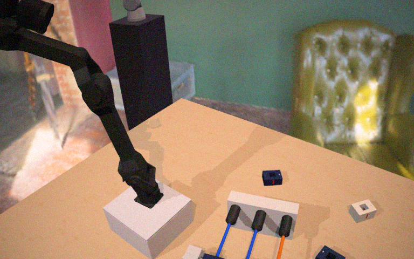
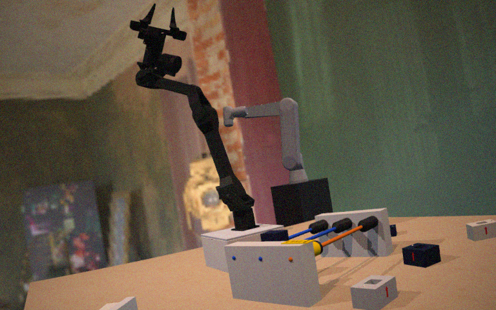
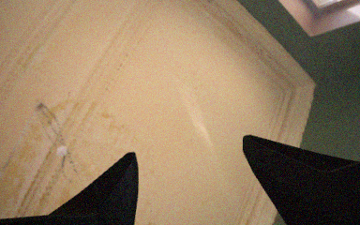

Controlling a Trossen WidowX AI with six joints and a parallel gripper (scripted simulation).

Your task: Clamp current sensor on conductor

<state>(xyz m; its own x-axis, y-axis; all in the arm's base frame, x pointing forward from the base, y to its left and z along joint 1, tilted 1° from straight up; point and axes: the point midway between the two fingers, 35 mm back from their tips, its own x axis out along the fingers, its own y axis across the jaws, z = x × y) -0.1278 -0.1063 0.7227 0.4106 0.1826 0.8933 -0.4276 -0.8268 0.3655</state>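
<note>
Presently at the first step, judged from the layout—approach and grasp.

Tabletop (image 1: pixel 183 146) (image 2: pixel 73 281): bears the lot.
Hand (image 2: pixel 163 7) (image 3: pixel 190 151): raised well above, fingers parted, nothing between.
White end block (image 2: pixel 270 274): three conductors meet it.
Orange conductor (image 1: pixel 281 246) (image 2: pixel 341 236): yellow collar (image 2: pixel 317 247); probably LOAD, lettering unclear.
White windowed block (image 1: pixel 362 211) (image 2: pixel 480 230): closed frame, red arrow; no contents discernible.
White piece (image 2: pixel 120 303): cropped at the lower left—possibly the open sensor on the tabletop, unconfirmed. Next move calls for turning the hand down and locating it.
</note>
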